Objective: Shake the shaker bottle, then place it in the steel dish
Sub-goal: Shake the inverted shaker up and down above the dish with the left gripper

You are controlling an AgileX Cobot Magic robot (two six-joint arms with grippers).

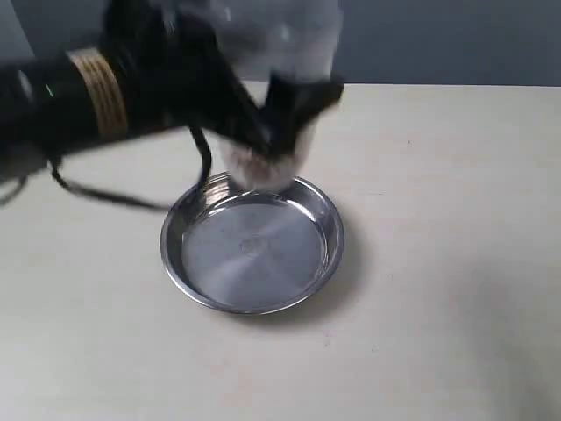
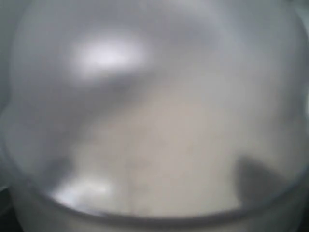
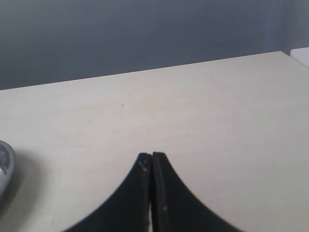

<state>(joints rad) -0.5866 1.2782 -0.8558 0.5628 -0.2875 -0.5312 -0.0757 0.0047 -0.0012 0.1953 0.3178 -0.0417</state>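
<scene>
The frosted shaker bottle (image 1: 276,53) is in the air above the far rim of the steel dish (image 1: 252,250), smeared by motion blur. My left gripper (image 1: 282,114) is shut on it around its lower body, where brownish grains show. In the left wrist view the shaker bottle (image 2: 154,116) fills the whole picture as a pale blur, and the fingers are barely visible. My right gripper (image 3: 152,155) is shut with nothing in it, over bare table. An edge of the steel dish (image 3: 4,166) shows at the side of the right wrist view.
The cream table (image 1: 438,263) extends around the dish on all sides. A black cable (image 1: 114,197) hangs from the left arm over the table beside the dish. A grey wall stands behind the table's far edge.
</scene>
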